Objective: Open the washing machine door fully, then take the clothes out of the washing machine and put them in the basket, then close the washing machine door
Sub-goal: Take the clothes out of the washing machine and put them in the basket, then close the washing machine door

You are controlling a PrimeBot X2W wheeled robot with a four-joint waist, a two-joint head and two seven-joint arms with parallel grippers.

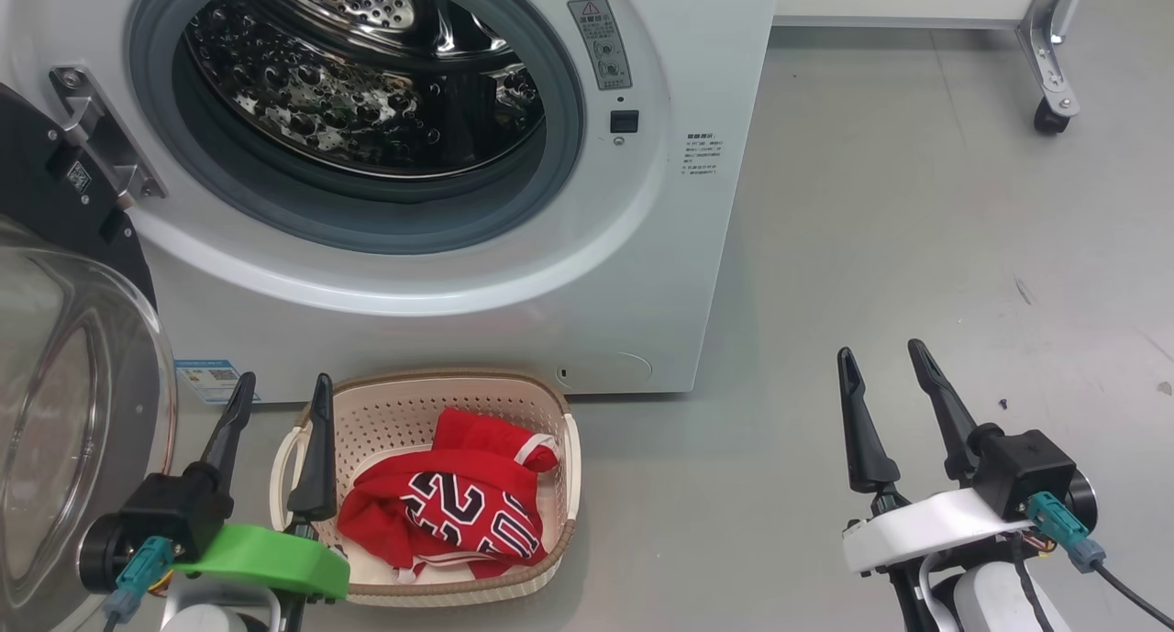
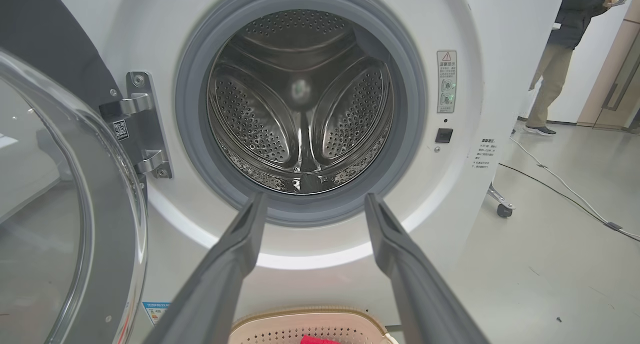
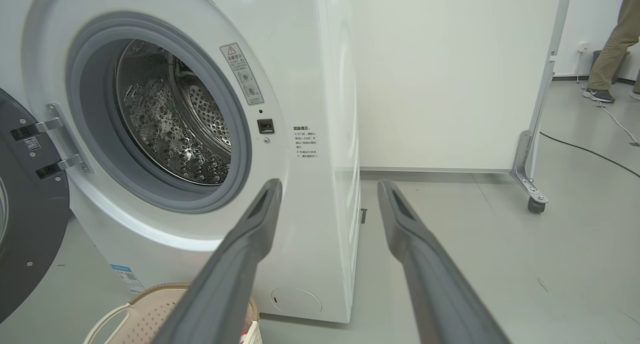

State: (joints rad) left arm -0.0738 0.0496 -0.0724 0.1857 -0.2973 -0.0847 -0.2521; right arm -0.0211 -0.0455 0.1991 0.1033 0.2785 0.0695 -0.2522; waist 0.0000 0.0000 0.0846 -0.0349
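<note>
Plainly, most of the writing is on the big white boxy front-loading washing machine (image 1: 642, 274); a grey warning sticker (image 1: 600, 43) with a red triangle sits on its front just beside the grey seal; a few lines of small dark print (image 1: 703, 160) lie nearer its corner, too small to read; a small blue label (image 1: 209, 380) with a QR code sits low on its front.

The large round door with a glossy black rim and a clear bulging glass bowl (image 1: 55, 412) stands swung wide open on the side of the machine away from the sticker. The bright red jersey and shorts with white trim (image 1: 459, 513) lie in the small cream perforated plastic basket (image 1: 431, 393) on the floor, just in front of the machine's base; their navy-and-white numerals are crumpled and hard to read.

The left wrist view looks straight into the steel perforated drum (image 2: 300, 104); it also shows a QR tag (image 2: 120, 130) on the hinge plate, and a person (image 2: 565, 59) in a dark jacket well beyond the machine. The right wrist view shows the machine's plain side panel and a castor foot (image 3: 536, 204) behind it.

The left end effector (image 1: 282, 384) has its fingers spread and holds nothing, between the door and the basket; the right end effector (image 1: 879, 349), equally spread and empty, is over bare floor well apart from the machine.
</note>
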